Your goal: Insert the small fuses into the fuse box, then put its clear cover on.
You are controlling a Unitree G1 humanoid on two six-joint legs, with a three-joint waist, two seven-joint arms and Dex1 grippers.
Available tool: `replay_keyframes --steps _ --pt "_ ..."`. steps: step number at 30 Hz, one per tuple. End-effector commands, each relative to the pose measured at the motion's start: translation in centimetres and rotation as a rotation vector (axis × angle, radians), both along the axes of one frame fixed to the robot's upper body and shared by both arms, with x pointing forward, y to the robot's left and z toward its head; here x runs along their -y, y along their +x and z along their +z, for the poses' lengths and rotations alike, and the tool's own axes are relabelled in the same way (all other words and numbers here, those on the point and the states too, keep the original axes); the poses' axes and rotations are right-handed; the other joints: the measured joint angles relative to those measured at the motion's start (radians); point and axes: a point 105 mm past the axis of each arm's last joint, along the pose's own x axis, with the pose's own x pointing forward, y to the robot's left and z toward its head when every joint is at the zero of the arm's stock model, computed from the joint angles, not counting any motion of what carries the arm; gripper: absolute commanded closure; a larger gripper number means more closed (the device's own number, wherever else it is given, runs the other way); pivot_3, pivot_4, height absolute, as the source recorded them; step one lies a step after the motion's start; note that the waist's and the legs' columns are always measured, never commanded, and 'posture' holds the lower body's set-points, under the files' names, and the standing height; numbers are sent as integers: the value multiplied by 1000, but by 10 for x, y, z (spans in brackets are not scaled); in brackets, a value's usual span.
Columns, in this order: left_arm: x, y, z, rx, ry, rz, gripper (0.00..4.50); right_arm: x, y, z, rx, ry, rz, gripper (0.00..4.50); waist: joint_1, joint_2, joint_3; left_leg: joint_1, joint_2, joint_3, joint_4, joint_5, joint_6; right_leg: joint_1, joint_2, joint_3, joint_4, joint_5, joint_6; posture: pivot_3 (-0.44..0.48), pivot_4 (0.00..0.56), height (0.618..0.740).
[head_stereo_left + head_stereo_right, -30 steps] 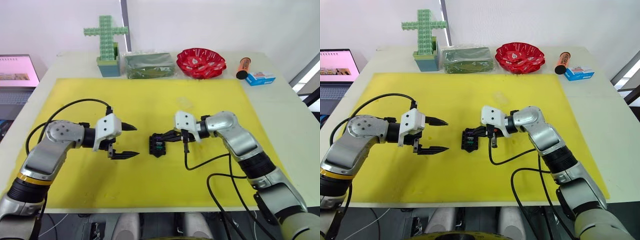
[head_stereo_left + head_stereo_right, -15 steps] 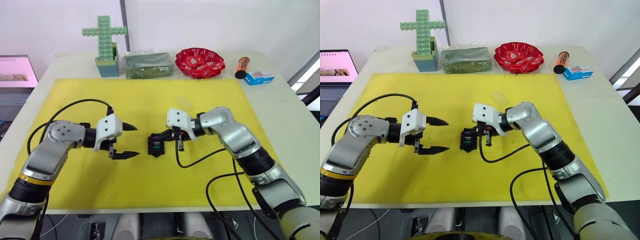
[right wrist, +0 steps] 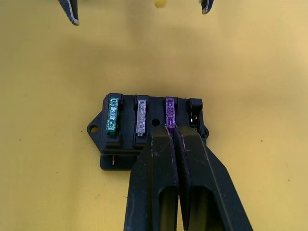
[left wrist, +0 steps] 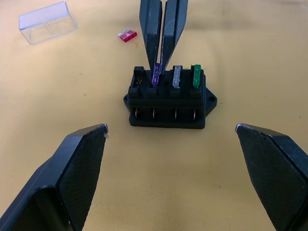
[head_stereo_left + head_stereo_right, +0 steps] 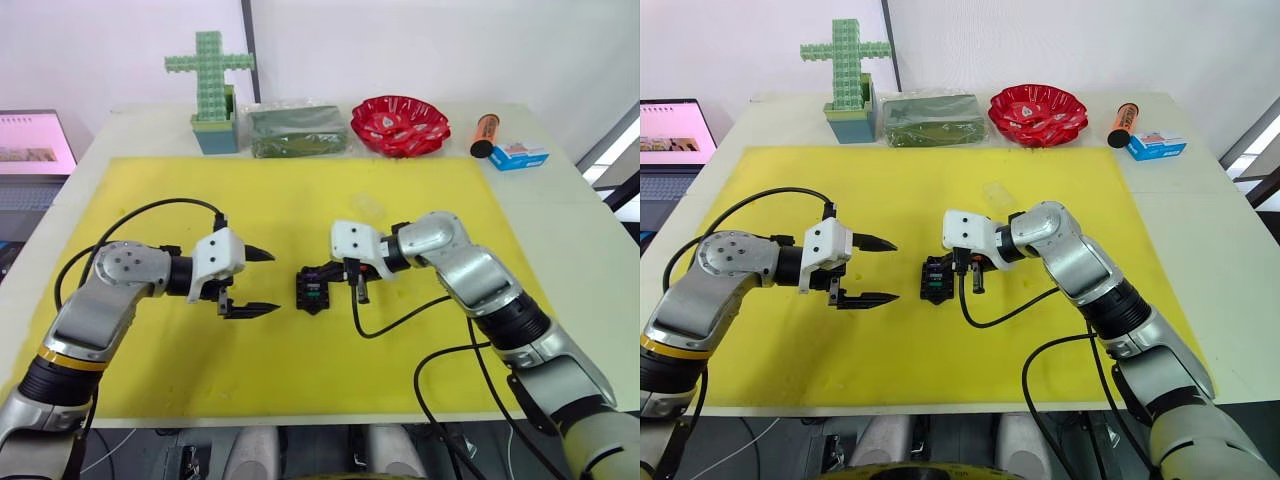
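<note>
**A:** Black plastic is what stands out from the head camera: the fuse box [image 5: 313, 290] sits near the middle of the yellow mat [image 5: 300, 380], which covers most of the surface [image 5: 560, 215]. Where are the tools?

**B:** Left tool [image 5: 262, 283] is just beside the box on the robot's left, not touching it, its fingers spread wide with nothing between them. Right tool [image 5: 322, 273] reaches in from the other side, its tip at the box's top. Along the far edge of the surface stand a green block cross [image 5: 210, 75], a dark green packet [image 5: 297, 130], a red bowl [image 5: 400, 125], an orange tube [image 5: 486, 134] and a blue-and-white carton [image 5: 520, 156].

**A:** And the left wrist camera?

**B:** It faces the box side-on: four slots on top. A green fuse [image 4: 196, 76], a grey fuse [image 4: 176, 77] and a purple fuse [image 4: 156, 75] stand upright in three neighbouring slots; the end slot next to the purple one holds no fuse. The right tool's fingers [image 4: 172, 29] are pressed together, their tips down on the purple fuse. Beyond the box, a red fuse [image 4: 127, 35] lies flat on the mat, and the clear cover [image 4: 47, 21] rests further off, apart from both.

**A:** Right wrist camera?

**B:** Same row from above: green, grey, purple, then the open slot with copper contacts showing. The narrow closed fingers end right at the purple fuse's near edge; whether they pinch it or only press on it, I cannot tell.
</note>
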Motion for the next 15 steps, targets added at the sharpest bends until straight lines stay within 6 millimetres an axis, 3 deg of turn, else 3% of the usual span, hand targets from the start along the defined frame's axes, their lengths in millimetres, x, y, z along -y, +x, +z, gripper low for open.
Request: replay_keyframes --steps 1,3,5,15 --pt "4 -2 6 39 -6 -22 0 1 -2 -2 -20 -13 6 4482 0 0 0 0 0 0 0 0 0 0 0 0 0 0 0 0 150 740" --pt "4 -2 6 39 -5 -22 0 2 -2 -2 -32 -13 -4 4482 0 0 0 0 0 0 0 0 0 0 0 0 0 0 0 0 150 740" --pt "5 -2 6 38 -7 -23 0 1 -2 -1 -26 -10 -3 4024 0 0 0 0 0 0 0 0 0 0 0 0 0 0 0 0 150 740" --pt "5 -2 6 37 -7 -23 0 0 -4 2 -36 -8 4 4024 2 0 0 0 0 0 0 0 0 0 0 0 0 0 0 0 150 740"
